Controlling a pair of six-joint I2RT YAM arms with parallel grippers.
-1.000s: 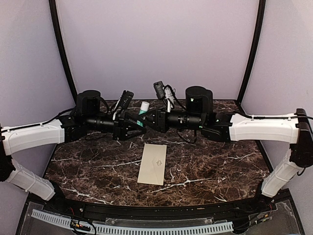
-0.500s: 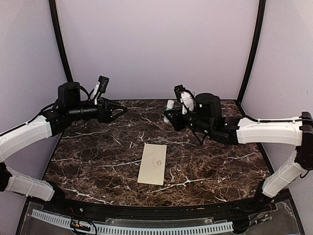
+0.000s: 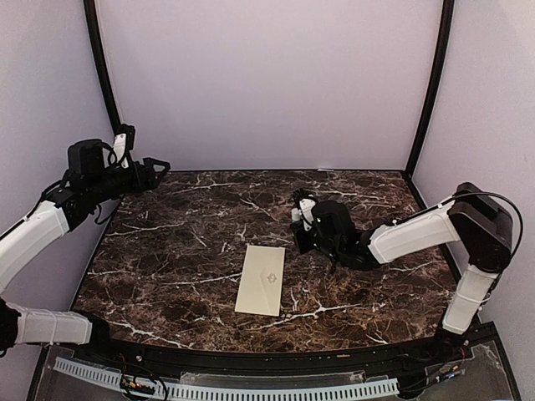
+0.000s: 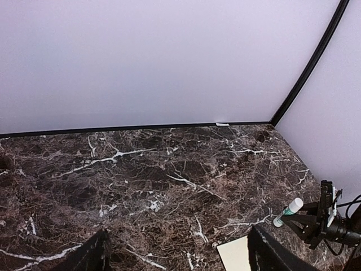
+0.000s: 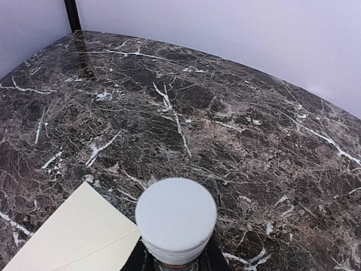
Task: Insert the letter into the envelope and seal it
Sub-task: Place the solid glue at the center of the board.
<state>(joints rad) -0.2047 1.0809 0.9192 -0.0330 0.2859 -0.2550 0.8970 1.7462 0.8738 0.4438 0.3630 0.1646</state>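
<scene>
Marble tabletop [image 3: 167, 251], dark with white veins, runs out to pale walls [image 3: 267, 83] on the far, left and right sides, with a black post [image 3: 104, 75] curving up at the far left corner and another at the far right. A black rail [image 3: 276, 357] closes the near edge. The envelope [image 3: 261, 280] lies flat at the middle, slightly toward the near edge, with its long sides running near to far and its small emblem facing up. It is well apart from the left, right and far edges, with wide marble on both sides.

The left arm [image 3: 50, 221] is raised over the far left corner, its forearm pointing right along the far wall. The left jaws stand wide apart with nothing between them, high above the marble and well apart from the envelope.

The right arm [image 3: 410, 234] folds at the right edge, and its forearm reaches low toward the centre. The right jaws are closed around a glue stick [image 5: 176, 217], white cap up, near the envelope's far right corner. Whether the stick touches the tabletop cannot be told.
</scene>
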